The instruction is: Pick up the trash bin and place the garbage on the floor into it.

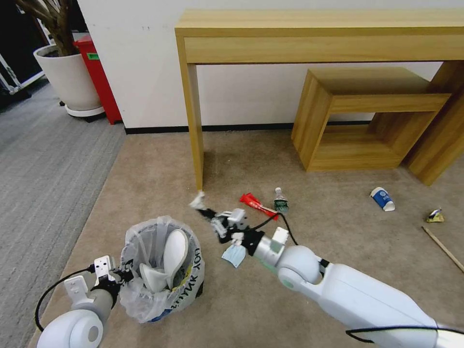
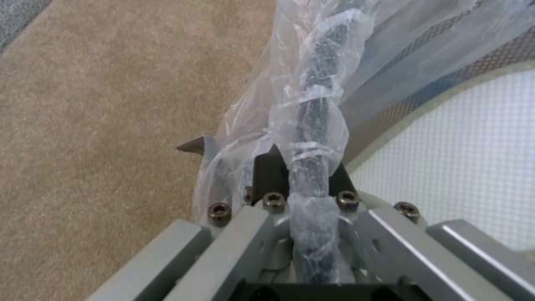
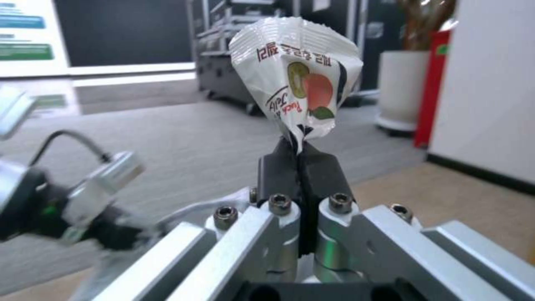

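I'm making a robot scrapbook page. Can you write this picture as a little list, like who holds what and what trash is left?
left gripper: shut on the bin rim
right gripper: shut on a white wrapper, held in the air
in bin: white slippers
left on the carpet: blue mask, red wrapper, bottle, paper cup, stick

- Head view: bright, even indoor light — shadows are soft, with a dim patch on the carpet [image 1: 338, 212] under the wooden table [image 1: 319, 34].
- Edges of the table stay straight near the frame's side, with no visible bowing.
- Left wrist view: the plastic bag [image 2: 312, 104] shows white glare streaks; the carpet looks soft.
- Right wrist view: the white wrapper [image 3: 298, 71] is sharp and glossy — the room behind is out of focus, and the other arm [image 3: 67, 196] is smeared by blur.
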Controlling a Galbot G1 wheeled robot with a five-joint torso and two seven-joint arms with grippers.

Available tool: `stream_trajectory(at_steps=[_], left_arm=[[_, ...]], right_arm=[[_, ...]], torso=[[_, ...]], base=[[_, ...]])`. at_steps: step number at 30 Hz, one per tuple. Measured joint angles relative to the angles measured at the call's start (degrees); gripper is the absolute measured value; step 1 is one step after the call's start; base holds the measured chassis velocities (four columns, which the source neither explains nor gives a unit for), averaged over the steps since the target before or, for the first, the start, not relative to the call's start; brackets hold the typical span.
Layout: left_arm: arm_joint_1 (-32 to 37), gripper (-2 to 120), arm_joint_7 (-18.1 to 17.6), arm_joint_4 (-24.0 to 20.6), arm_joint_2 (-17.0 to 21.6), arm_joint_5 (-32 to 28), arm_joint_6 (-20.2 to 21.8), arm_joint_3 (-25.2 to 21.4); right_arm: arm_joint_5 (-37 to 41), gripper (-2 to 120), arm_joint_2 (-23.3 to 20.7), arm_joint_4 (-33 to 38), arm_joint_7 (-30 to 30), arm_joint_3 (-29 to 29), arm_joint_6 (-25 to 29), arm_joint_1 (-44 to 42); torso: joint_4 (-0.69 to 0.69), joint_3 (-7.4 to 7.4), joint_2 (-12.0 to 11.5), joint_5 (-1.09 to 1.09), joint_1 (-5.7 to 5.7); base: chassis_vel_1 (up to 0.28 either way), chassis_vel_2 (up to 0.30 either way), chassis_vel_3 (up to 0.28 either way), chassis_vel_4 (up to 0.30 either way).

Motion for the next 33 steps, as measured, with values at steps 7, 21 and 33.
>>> stream_trajectory(at_steps=[7, 21, 33], left_arm=[[0.0, 0, 0.0, -0.5, -0.5, 0.0, 0.0, -0.1], [-0.1, 0, 0.1, -1.3, -1.9, 0.7, 0.0, 0.0], [0.5, 0, 0.6, -1.8, -2.5, 1.2, -0.3, -0.1]], right_arm=[[2.3, 0, 0.7, -2.3, 2.8, -9.1, -1.6, 5.2], [3.4, 9, 3.0, -4.0, 8.2, -16.6, -6.5, 10.2], [2.9, 52, 5.3, -5.5, 12.0, -18.2, -9.3, 10.2]], torso=[[-0.01, 0.00, 0.0, 0.00, 0.00], [-0.01, 0.00, 0.0, 0.00, 0.00], [-0.01, 0.00, 0.0, 0.00, 0.00]], base=[[0.000, 0.000, 0.000, 0.000], [0.000, 0.000, 0.000, 0.000], [0.000, 0.000, 0.000, 0.000]])
